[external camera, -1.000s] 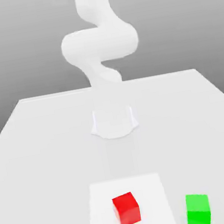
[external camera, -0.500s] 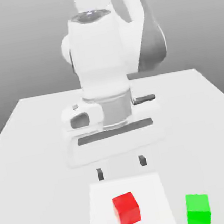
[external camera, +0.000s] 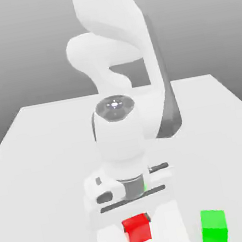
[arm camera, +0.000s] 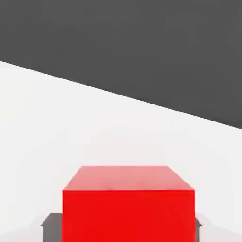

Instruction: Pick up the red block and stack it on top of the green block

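Observation:
The red block (external camera: 137, 230) rests on a white square mat (external camera: 171, 232) near the table's front edge. My gripper (external camera: 135, 221) has come straight down over it, and the fingers hug its two sides with no gap showing. In the hand view the red block (arm camera: 128, 208) sits between the dark fingertips (arm camera: 52, 228) of the gripper (arm camera: 128, 229), pressed against them on both sides and still on the table. The green block (external camera: 213, 226) stands on the table to the exterior view's right of the red one, apart from it and from the hand.
The arm's white base and links (external camera: 114, 63) rise behind the hand at mid-table. The white table (external camera: 29, 161) spreads wide on both sides, and the front edge lies close to both blocks.
The hand has dropped from above the mat down onto the red block, and its fingers have narrowed from wide apart to the block's sides. Neither block has moved.

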Motion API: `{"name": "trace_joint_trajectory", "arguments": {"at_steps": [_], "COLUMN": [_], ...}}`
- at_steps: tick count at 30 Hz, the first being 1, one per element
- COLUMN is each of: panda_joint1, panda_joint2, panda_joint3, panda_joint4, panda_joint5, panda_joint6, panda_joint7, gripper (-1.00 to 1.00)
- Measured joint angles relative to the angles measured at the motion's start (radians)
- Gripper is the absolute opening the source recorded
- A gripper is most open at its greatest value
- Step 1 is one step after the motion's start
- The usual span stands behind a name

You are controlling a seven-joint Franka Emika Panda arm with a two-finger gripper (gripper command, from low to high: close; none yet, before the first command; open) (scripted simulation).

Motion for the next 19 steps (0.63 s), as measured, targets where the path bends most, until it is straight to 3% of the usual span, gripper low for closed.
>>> {"name": "trace_joint_trajectory", "arguments": {"at_steps": [5,11,15,16,19], "panda_joint1": [0.018,0.138,0.167,0.171,0.171], "panda_joint2": [-0.154,-0.155,-0.041,-0.008,-0.008], "panda_joint3": [-0.008,0.143,0.154,0.149,0.149], "panda_joint4": [-0.015,0.119,0.146,0.148,0.148], "panda_joint5": [-0.037,-0.081,-0.115,-0.124,-0.124], "panda_joint6": [-0.139,-0.275,-0.188,-0.158,-0.158], "panda_joint7": [0.014,-0.152,-0.159,-0.153,-0.153], "gripper": [-1.0,-1.0,-1.0,1.0,1.0]}}
